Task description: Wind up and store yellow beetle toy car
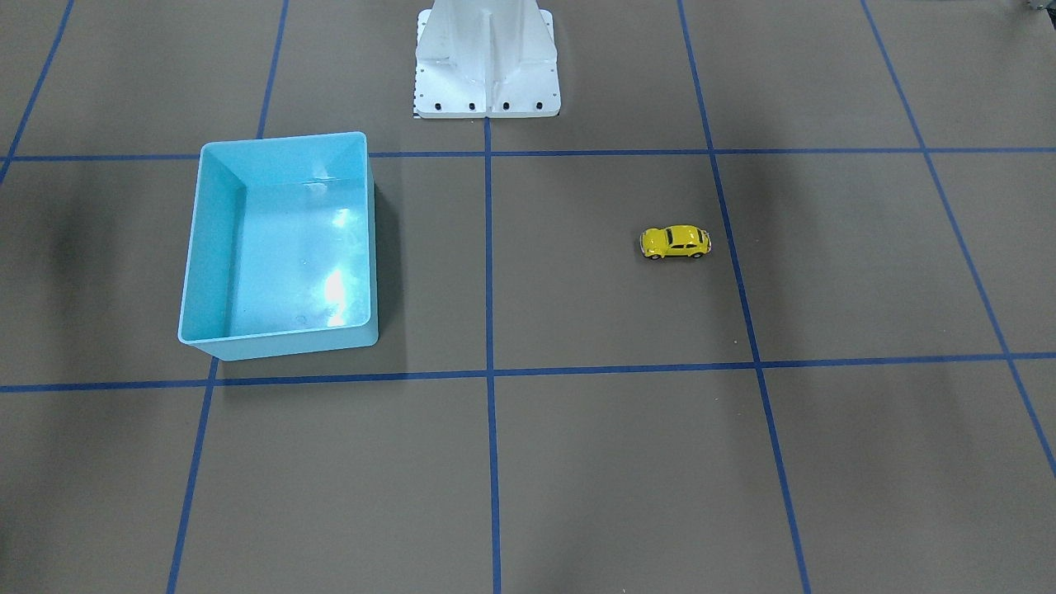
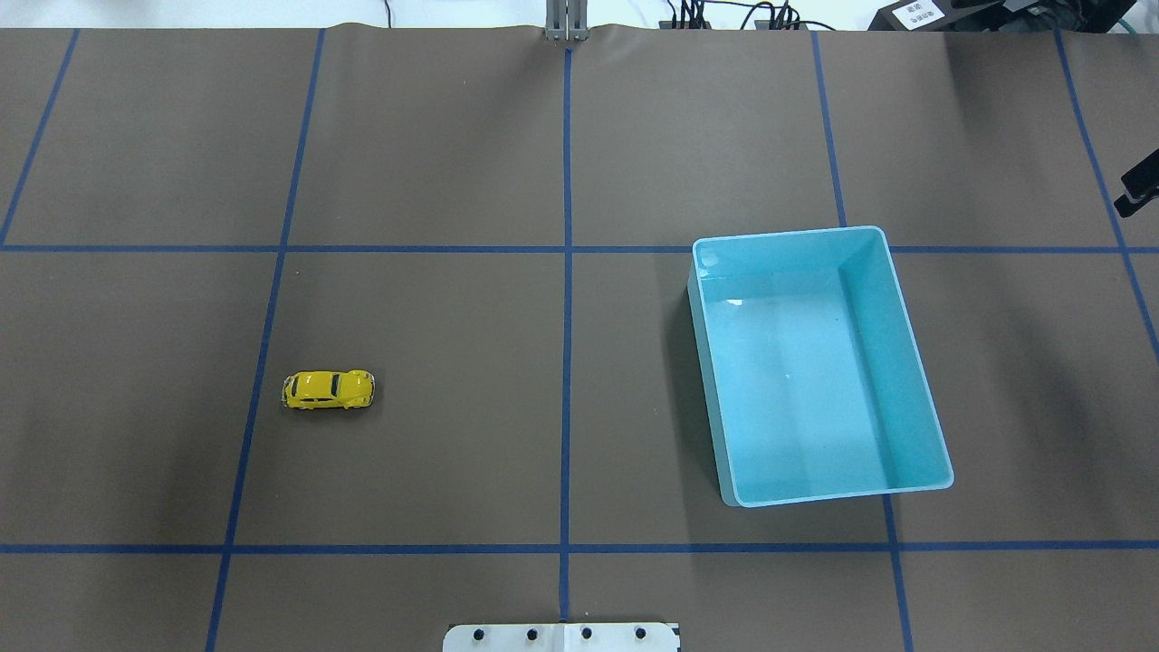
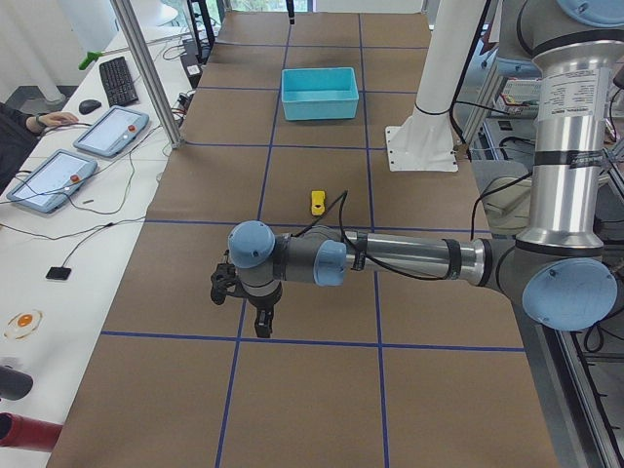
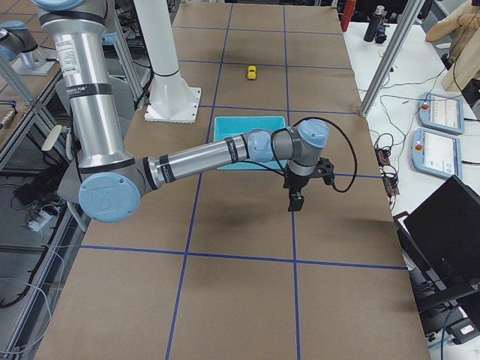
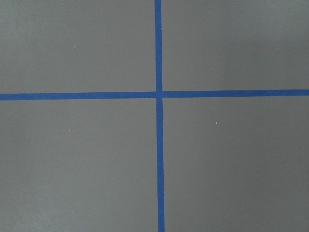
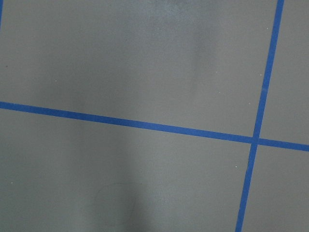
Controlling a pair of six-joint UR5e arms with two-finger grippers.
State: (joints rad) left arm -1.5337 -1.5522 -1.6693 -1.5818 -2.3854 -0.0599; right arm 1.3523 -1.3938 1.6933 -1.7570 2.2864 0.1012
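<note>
The yellow beetle toy car [image 2: 328,390] stands on its wheels on the brown table, in the robot's left half; it also shows in the front view [image 1: 675,242] and small in both side views [image 3: 319,202] [image 4: 252,72]. The light-blue bin [image 2: 905,362] stands empty in the robot's right half [image 1: 280,247]. My left gripper [image 3: 261,327] hangs over the table's left end, well away from the car. My right gripper [image 4: 296,201] hangs past the bin, towards the table's right end. I cannot tell whether either one is open or shut. Both wrist views show only bare table and blue tape lines.
The white robot base [image 1: 487,74] stands at the table's near middle edge. Blue tape lines [image 2: 568,272] mark a grid. Tablets and cables [image 3: 107,132] lie on the side bench. A dark tip at the overhead view's right edge [image 2: 1136,192] may be my right gripper.
</note>
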